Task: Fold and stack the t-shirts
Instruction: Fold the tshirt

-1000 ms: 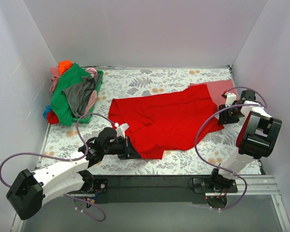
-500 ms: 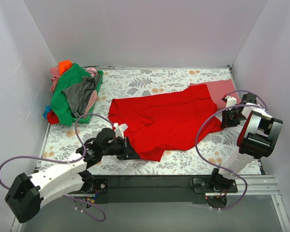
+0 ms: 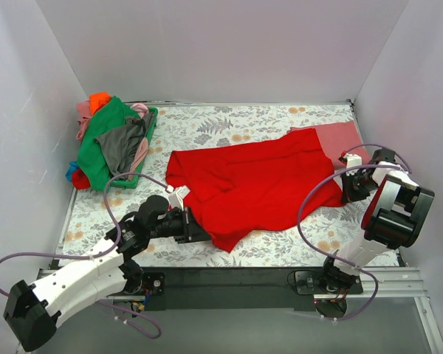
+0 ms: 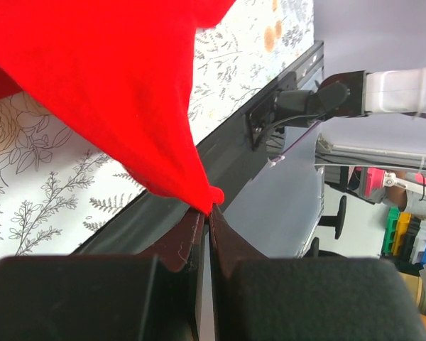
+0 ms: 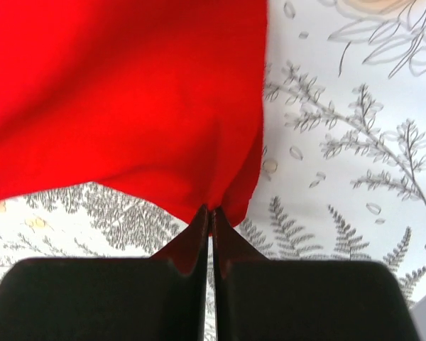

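Observation:
A large bright red t-shirt lies spread and rumpled across the middle of the floral table cloth. My left gripper is shut on its near left corner, which is lifted off the cloth. My right gripper is shut on the shirt's right edge, low over the cloth. A dull rose-red t-shirt lies flat at the back right, partly under the red one. Green, grey, pink and orange t-shirts are piled at the back left.
The pile sits in a green basket by the left wall. White walls close in the left, back and right. A black rail runs along the table's near edge, right below my left gripper. Purple cables loop off both arms.
The right gripper has closed on the red shirt's right edge and shifted slightly nearer. The left arm has raised its held corner a little.

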Motion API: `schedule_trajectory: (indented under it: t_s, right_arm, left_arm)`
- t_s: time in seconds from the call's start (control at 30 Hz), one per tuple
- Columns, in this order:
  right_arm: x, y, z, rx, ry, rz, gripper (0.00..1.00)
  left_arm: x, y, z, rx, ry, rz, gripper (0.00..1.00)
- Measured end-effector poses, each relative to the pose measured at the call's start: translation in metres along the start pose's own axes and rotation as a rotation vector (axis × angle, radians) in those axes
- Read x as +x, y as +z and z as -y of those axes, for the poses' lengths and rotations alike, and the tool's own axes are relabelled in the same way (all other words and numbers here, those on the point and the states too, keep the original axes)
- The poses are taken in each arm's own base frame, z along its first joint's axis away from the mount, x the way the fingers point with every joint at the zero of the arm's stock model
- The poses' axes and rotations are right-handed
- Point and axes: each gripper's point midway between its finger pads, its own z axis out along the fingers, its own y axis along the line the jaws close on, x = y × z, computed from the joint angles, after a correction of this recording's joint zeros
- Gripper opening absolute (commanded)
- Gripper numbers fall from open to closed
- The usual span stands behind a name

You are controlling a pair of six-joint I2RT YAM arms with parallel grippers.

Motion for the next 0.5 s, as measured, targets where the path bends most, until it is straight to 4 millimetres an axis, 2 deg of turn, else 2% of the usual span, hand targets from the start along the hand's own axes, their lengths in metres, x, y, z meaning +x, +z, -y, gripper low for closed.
schedule_trajectory:
  t_s: [0.27,0.5]
  right_arm:
    - [0.022,-0.014,-0.007,0.004,-0.042,-0.031,0.01]
    - [0.028,-0.024,-0.003,0.018,-0.037,-0.018,0.01]
  left_arm:
    - [-0.006,-0.014,0.013,0.015,0.016,0.040,0.00]
    - [-0.011,-0.028,0.024,0.017,0.028,0.074,0.00]
